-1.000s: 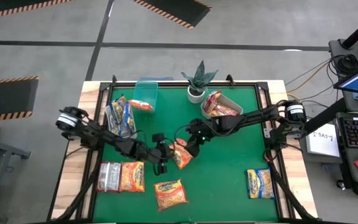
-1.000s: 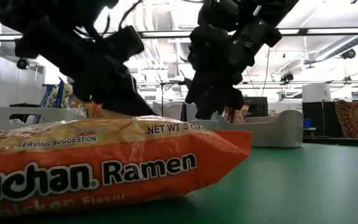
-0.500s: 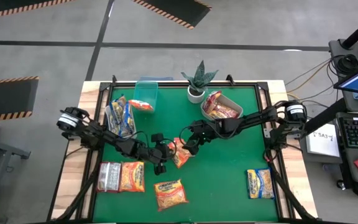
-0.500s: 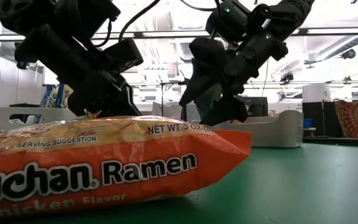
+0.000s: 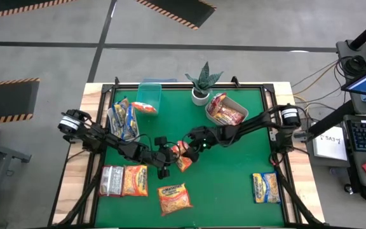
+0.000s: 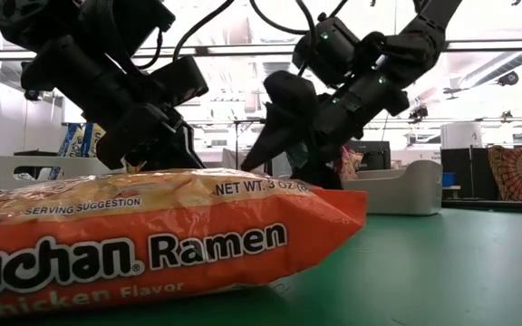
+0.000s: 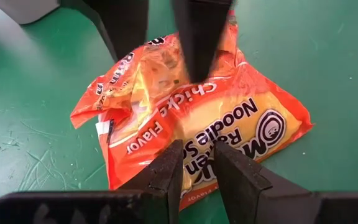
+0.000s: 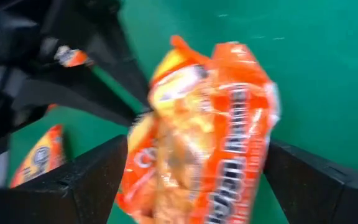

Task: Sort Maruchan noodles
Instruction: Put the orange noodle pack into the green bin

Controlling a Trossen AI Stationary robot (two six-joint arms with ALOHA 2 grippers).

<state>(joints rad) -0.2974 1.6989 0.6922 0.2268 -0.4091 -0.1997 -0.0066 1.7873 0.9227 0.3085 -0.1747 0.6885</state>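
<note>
Both pincers meet mid-counter over one orange packet (image 5: 183,157). From above, I see the left pincer (image 5: 168,159) on its left side and the right pincer (image 5: 192,144) on its far right side, but I cannot tell from here how either pair of fingers stands. I count three more packets on the near left of the green counter (image 5: 234,184): a silvery-grey packet (image 5: 110,180), an orange packet beside it (image 5: 135,180), and a third orange packet (image 5: 174,198) nearer the middle. One yellow-and-blue packet (image 5: 265,187) lies near right. The grey bin (image 5: 122,121) far left holds yellow-and-blue packets, count unclear; the clear-teal bin (image 5: 149,97) holds one red packet; the white bin (image 5: 227,109) holds red ones, number hard to make out. A potted plant (image 5: 202,81) stands at the far edge.

At counter height, the near packet (image 6: 152,240) fills the foreground, cut off at the left; I read "Ramen", "NET WT. 3 OZ", "SERVING SUGGESTION", "Chicken Flavor". It hides the packet under the pincers.

On the left wrist, the left pincer's fingers (image 7: 166,177) are nearly pressed together, held over the packet; "Ramen Noodle" and "Chicken Flavor" are readable. The other arm's fingers (image 7: 201,37) are open at its far end.

On the right wrist, the right pincer is spread around the packet (image 8: 204,130); the print is blurred.
</note>
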